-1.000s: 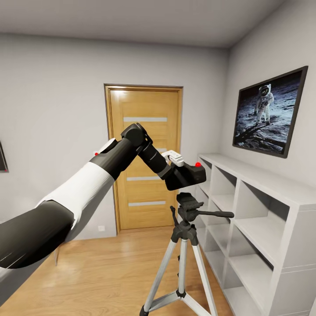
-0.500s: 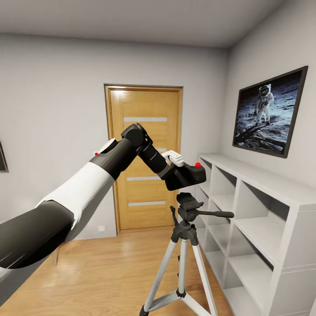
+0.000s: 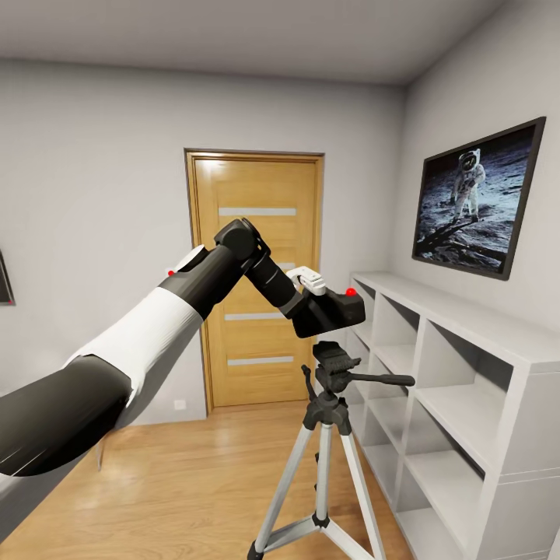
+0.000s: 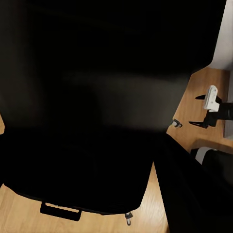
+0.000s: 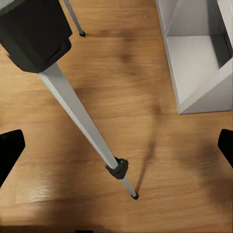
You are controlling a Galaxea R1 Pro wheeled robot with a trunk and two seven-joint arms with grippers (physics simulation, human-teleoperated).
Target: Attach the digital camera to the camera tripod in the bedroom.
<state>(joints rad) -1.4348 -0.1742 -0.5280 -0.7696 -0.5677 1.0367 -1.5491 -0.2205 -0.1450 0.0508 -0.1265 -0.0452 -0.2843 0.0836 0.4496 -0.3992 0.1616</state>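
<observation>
In the head view my left gripper (image 3: 320, 313) is shut on the digital camera (image 3: 338, 309), a black body with a red button on top. The camera hangs just above the black head (image 3: 334, 358) of the camera tripod (image 3: 325, 435), with a small gap between them. The tripod's pan handle (image 3: 385, 379) points right and its silver legs spread toward the floor. Up close in the left wrist view, the dark camera body (image 4: 97, 97) hides the fingers. The right wrist view looks down a tripod leg (image 5: 73, 102); my right gripper (image 5: 116, 148) is open, its fingertips (image 5: 10, 145) at the frame's edges.
White cube shelves (image 3: 459, 373) line the right wall close beside the tripod, under a framed astronaut picture (image 3: 476, 198). An oak door (image 3: 257, 233) with frosted strips stands behind. Wood floor (image 3: 194, 482) lies left of the tripod.
</observation>
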